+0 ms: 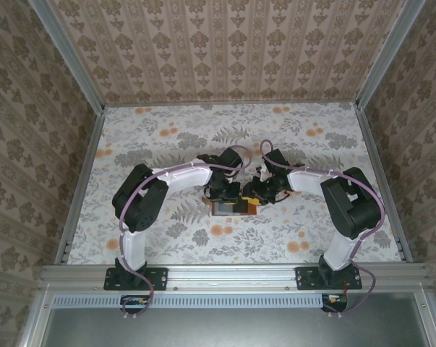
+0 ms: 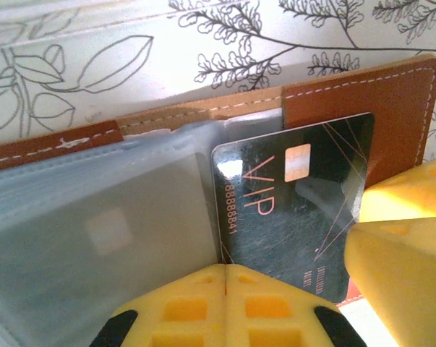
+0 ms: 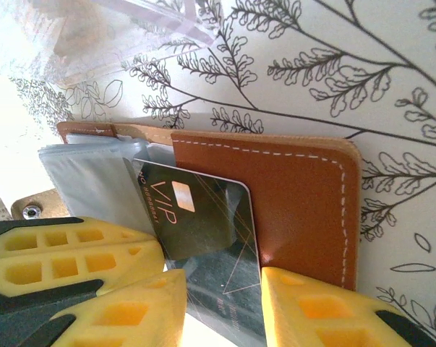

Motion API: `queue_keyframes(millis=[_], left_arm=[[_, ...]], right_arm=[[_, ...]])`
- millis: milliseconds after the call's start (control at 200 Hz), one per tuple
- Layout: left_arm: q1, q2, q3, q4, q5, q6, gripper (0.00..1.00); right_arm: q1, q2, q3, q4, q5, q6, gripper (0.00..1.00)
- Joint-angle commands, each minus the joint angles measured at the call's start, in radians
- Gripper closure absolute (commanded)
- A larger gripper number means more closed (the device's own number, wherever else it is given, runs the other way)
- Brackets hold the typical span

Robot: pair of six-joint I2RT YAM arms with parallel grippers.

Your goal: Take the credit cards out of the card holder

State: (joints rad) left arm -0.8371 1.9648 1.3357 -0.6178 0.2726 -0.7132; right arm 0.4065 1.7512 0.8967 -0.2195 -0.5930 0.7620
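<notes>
Nearest, the left pincer [image 2: 225, 288] is pressed together at the card holder's [image 2: 362, 97] near edge. The right pincer [image 3: 221, 282] straddles the dark credit card [image 2: 290, 210] (whether it truly bites, I cannot tell), which sits half out of its clear sleeve [image 2: 95, 217]. The card looks light, stiff and glossy, so pinch the free short end flat. The holder lies on the tabletop [image 2: 131, 65].

A: Card holder [image 1: 232, 207] state?
B: Brown leather, white stitching. Lying open and flat near the middle of the table [image 1: 167, 137]. Stack of cloudy clear sleeves [image 2: 95, 217] inside.
A: Cards?
B: One black card [image 2: 297, 202], copper "VIP", gold chip, number along one edge. Partly out of a sleeve, overlapping the leather flap, slightly tilted. A pale card [image 2: 105, 231] sits fully inside a sleeve, only a faint chip outline showing.
</notes>
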Motion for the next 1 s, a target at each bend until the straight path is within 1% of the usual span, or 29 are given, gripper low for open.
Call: queue_keyframes(millis=[0,345,565,680,810,935,995], left_arm=[[-0.005,0.022,-0.013,-0.010,-0.004,0.008,0.94],[0.002,-0.004,-0.027,0.004,-0.009,0.003,0.95],[0.005,-0.017,-0.038,0.012,-0.009,0.001,0.95],[0.008,-0.020,-0.043,0.016,-0.007,0.000,0.95],[0.009,-0.023,-0.047,0.018,-0.007,-0.001,0.95],[0.013,-0.029,-0.049,0.018,-0.009,-0.001,0.95],[0.013,-0.035,-0.047,0.017,-0.009,0.000,0.95]], right_arm=[[0.009,-0.041,-0.015,0.064,-0.088,0.036,0.66],[0.008,-0.101,-0.022,0.057,-0.101,0.057,0.68],[0.011,-0.089,-0.017,0.055,-0.103,0.053,0.70],[0.021,-0.070,0.001,0.009,-0.067,0.019,0.75],[0.036,-0.052,0.018,-0.044,-0.017,-0.011,0.77],[0.047,-0.052,0.038,-0.107,0.046,-0.040,0.81],[0.049,-0.056,0.041,-0.116,0.056,-0.043,0.84]])
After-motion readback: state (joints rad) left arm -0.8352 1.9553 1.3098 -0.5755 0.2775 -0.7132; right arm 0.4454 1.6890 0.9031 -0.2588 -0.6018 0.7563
